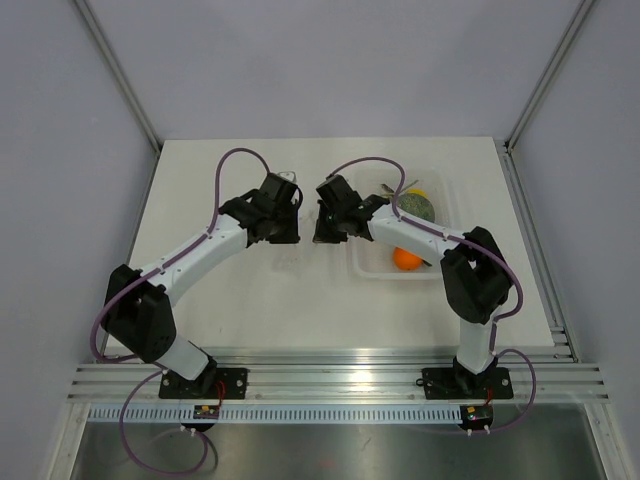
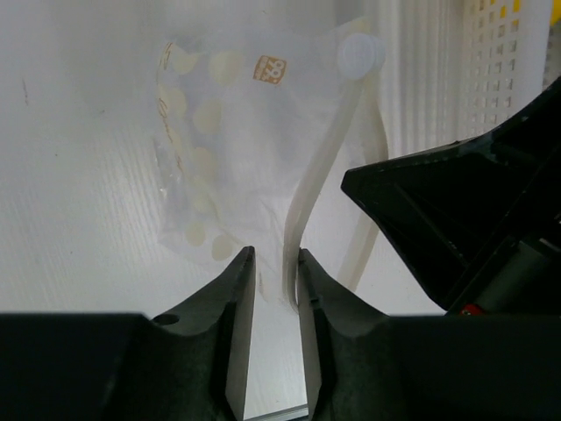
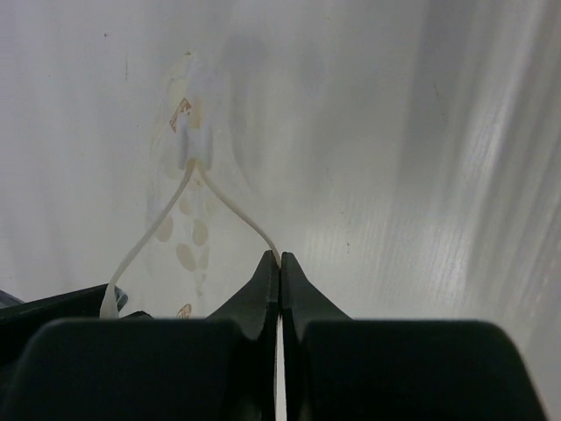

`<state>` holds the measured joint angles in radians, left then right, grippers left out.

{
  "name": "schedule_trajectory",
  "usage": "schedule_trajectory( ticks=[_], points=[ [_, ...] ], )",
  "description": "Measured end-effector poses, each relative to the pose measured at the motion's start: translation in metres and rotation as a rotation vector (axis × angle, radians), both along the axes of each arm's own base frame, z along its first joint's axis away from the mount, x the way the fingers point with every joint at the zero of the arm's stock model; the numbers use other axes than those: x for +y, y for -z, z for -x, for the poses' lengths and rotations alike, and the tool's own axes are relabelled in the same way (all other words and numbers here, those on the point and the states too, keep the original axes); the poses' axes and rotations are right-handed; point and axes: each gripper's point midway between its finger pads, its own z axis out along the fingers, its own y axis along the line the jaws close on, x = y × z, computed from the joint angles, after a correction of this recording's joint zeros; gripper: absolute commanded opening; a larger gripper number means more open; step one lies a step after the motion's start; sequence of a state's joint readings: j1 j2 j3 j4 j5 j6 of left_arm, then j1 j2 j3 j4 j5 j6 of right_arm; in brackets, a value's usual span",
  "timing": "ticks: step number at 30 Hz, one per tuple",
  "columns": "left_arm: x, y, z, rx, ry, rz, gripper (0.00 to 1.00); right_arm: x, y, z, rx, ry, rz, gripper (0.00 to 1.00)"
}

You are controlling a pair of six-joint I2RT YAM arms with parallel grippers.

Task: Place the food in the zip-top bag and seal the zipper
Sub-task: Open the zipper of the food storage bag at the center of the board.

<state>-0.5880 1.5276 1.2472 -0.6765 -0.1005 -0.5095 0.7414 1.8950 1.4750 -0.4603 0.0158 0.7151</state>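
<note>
Nearest us, the left gripper point(image 2: 273, 259) has its fingers slightly parted and grips nothing; one end of the zipper point(image 2: 326, 158) sits just inside the gap, close to one finger; the right gripper point(image 3: 280, 261) is pinched closed on the zipper's other band; both bands run away from the fingers, converging at the slider point(image 2: 359, 55); the zip-top bag point(image 2: 210, 149) hangs above the table point(image 1: 250, 310) between the grippers, long axis along the zipper; beyond, the food point(image 1: 420, 189) sits in the clear tray point(image 1: 365, 275)
</note>
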Motion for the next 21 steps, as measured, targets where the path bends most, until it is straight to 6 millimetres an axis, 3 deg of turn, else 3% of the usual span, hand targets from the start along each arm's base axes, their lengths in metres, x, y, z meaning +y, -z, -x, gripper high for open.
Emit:
schedule_trajectory(
  ticks=[7,9,21],
  points=[
    [-0.005,-0.0012,-0.0052,-0.023,-0.003,0.025,0.22,0.0061,0.0023,0.0035,0.017,-0.013,-0.035,0.0],
    [-0.0048,0.0,-0.0046,-0.019,-0.008,0.026,0.0,0.0058,0.0035,0.0041,0.02,-0.013,-0.034,0.0],
    [0.0013,-0.0008,-0.0083,-0.035,-0.051,0.008,0.0,-0.0012,0.0083,0.0018,0.01,0.001,0.003,0.0]
  ],
)
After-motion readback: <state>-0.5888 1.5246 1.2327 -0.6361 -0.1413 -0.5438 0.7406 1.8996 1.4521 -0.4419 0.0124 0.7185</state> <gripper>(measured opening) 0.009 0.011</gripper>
